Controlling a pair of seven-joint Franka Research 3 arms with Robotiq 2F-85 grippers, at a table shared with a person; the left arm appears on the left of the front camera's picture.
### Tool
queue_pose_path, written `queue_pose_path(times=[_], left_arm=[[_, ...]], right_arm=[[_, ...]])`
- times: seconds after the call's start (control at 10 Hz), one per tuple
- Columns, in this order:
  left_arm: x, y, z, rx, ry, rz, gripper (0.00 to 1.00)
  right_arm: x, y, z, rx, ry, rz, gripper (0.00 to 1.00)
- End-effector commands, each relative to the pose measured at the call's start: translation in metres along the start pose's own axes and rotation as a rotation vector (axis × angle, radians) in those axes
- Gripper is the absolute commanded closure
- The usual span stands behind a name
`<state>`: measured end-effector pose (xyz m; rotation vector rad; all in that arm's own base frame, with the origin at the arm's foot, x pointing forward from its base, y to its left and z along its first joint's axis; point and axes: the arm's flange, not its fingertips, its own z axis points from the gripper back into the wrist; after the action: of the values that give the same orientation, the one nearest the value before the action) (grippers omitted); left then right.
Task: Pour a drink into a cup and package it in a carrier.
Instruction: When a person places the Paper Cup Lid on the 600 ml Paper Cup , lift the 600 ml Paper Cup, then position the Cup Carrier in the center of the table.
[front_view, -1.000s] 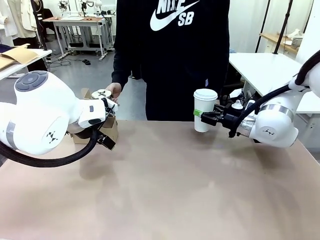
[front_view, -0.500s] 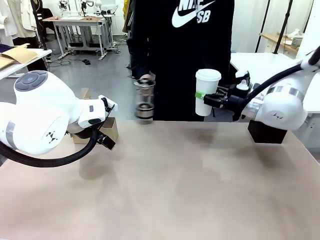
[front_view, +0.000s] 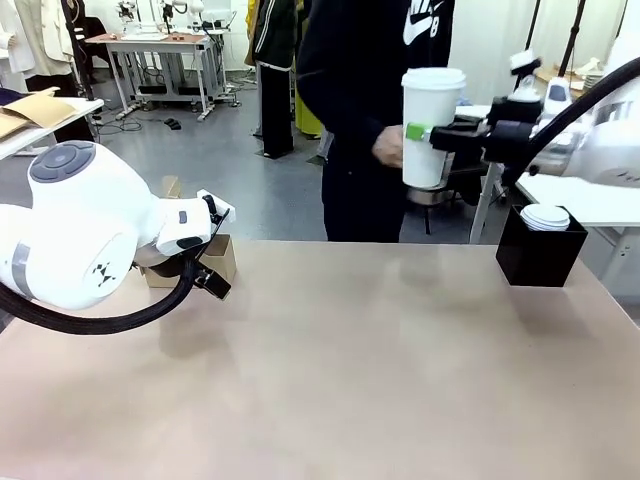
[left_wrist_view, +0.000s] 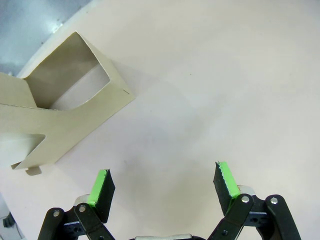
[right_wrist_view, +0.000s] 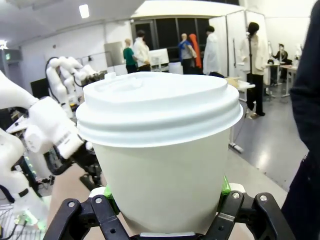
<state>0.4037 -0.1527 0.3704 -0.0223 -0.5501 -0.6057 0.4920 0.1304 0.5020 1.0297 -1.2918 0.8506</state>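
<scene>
High at the right, my right gripper (front_view: 424, 132) is shut on the white paper cup (front_view: 432, 110). The cup is upright, well above the table, and has a white lid on it. In the right wrist view the cup (right_wrist_view: 160, 150) sits between the green pads of the right gripper (right_wrist_view: 166, 200). A person's hand (front_view: 385, 148) is just behind the cup. The brown cardboard carrier (front_view: 218, 256) stands at the far left of the table. My left gripper (left_wrist_view: 162, 185) hangs open above the bare table beside the carrier (left_wrist_view: 70, 115). The jug with the drink is mostly hidden behind the cup.
A black square box (front_view: 535, 262) holding a stack of white lids (front_view: 547, 216) stands at the table's far right edge. The person in dark clothes (front_view: 365, 90) stands beyond the far edge. My bulky left arm (front_view: 80, 240) covers the far left.
My right gripper has lifted the lidded cup up and a little to the right. The person walked right carrying the glass jug, which is now mostly hidden behind the cup. The left arm has not moved.
</scene>
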Motion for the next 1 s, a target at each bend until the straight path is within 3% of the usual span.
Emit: queue_pose_path(times=[0.0,0.2,0.3,0.9], left_arm=[[-0.001,0.001,0.0,-0.002,0.0,0.002,0.0],[-0.001,0.001,0.0,-0.002,0.0,0.002,0.0],[-0.001,0.001,0.0,-0.002,0.0,0.002,0.0],[-0.001,0.001,0.0,-0.002,0.0,0.002,0.0]], right_arm=[[0.015,0.022,0.019,0.023,0.001,-0.021,0.2],[0.018,0.031,0.031,0.057,-0.021,-0.033,0.2],[0.019,0.023,0.016,0.013,-0.005,0.006,0.2],[0.019,0.023,0.016,0.013,-0.005,0.006,0.2]])
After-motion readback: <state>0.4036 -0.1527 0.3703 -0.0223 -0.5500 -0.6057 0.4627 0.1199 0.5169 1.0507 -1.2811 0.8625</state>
